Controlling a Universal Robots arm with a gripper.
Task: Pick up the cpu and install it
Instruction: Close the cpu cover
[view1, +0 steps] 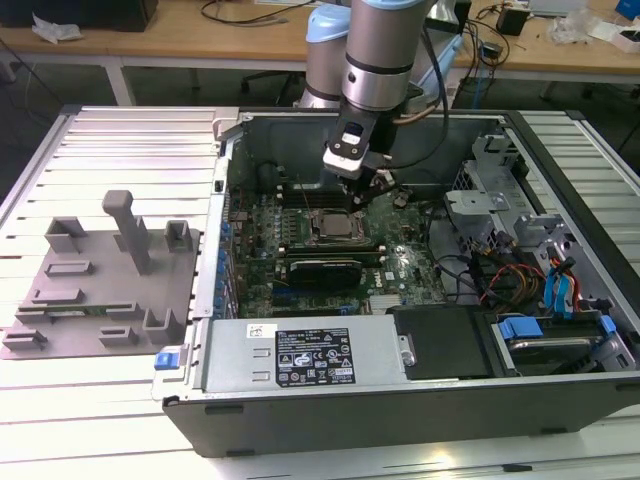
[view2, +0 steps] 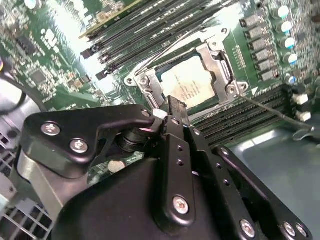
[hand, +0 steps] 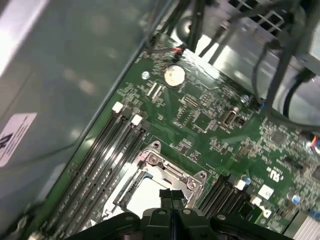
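I see the arm reaching down into the open computer case (view1: 420, 420), with the gripper (view1: 377, 186) low over the green motherboard (view1: 400, 265). In the first wrist view the gripper (hand: 171, 194) has its two fingers pressed together with nothing between them, so the tool is at its narrowest and carries nothing. In the second wrist view the gripper (view2: 172, 104) ends just beside the socket's metal frame (view2: 145, 85), near one corner. I cannot tell whether it touches the frame.

The cpu (view2: 192, 86) lies flat in the socket, its pale silvery top facing up and the metal frame around its edges. In the exterior view the cpu (view1: 335, 228) sits near the middle of the motherboard, just to that view's left of the gripper. In the first wrist view the cpu (hand: 145, 196) lies right by the fingertips. Long black memory slots (hand: 102, 165) run along the socket on both sides.

Outside the case, on the exterior view's left, a grey tray with posts (view1: 100, 290) rests on the ribbed table (view1: 120, 420).
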